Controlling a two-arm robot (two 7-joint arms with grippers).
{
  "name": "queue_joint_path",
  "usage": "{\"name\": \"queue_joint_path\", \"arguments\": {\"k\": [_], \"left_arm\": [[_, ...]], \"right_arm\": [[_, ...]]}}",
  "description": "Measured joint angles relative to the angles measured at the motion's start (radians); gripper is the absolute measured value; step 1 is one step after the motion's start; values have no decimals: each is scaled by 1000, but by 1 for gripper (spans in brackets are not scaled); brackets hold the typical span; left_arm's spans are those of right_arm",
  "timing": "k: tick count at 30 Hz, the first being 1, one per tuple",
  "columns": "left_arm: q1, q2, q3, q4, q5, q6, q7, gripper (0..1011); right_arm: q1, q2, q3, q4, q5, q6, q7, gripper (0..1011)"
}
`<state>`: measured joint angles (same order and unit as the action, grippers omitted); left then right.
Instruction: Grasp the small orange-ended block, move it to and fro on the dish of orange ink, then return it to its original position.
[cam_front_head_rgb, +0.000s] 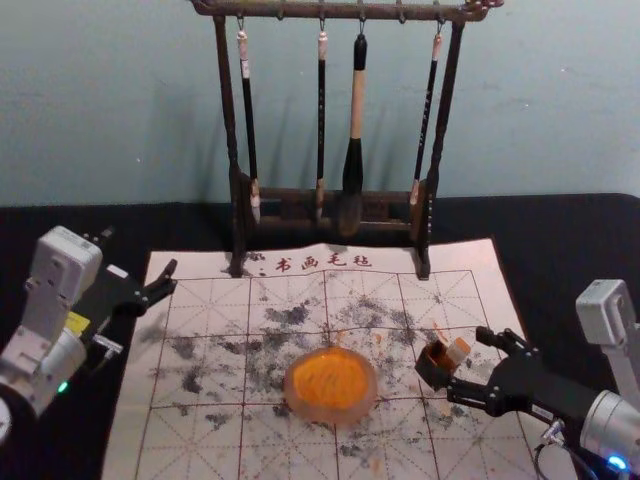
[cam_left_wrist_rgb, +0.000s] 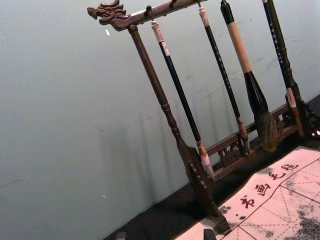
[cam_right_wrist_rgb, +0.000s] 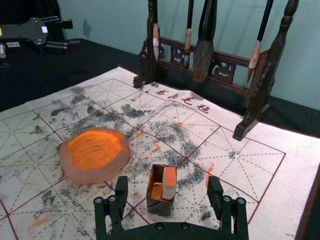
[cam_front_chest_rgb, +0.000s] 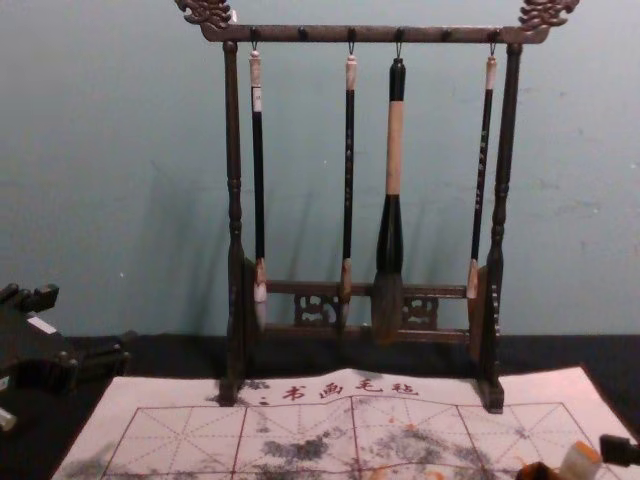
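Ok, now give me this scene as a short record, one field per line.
Block: small pale block with an orange end, upright in its box, ungripped
Box: small dark open-topped box, orange-stained inside
Ink: round translucent dish of orange ink, left of the box
Surface: white gridded mat, smudged black and orange
Behind: dark wooden rack, four brushes hanging
Right pincer: black right pincer, open, jaws either side of the box
Left pincer: black left pincer, open, by the mat's left side
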<state>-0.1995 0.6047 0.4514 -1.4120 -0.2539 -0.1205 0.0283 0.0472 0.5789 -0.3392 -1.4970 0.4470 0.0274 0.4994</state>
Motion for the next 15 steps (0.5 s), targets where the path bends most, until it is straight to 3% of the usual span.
{"name": "queue_joint_path", "arguments": {"k": [15], "left_arm": [[0, 0, 0, 0, 0, 0, 0, 1002]], "right_arm": [[5, -12, -2, 9, -11, -15, 6, 1003]]}}
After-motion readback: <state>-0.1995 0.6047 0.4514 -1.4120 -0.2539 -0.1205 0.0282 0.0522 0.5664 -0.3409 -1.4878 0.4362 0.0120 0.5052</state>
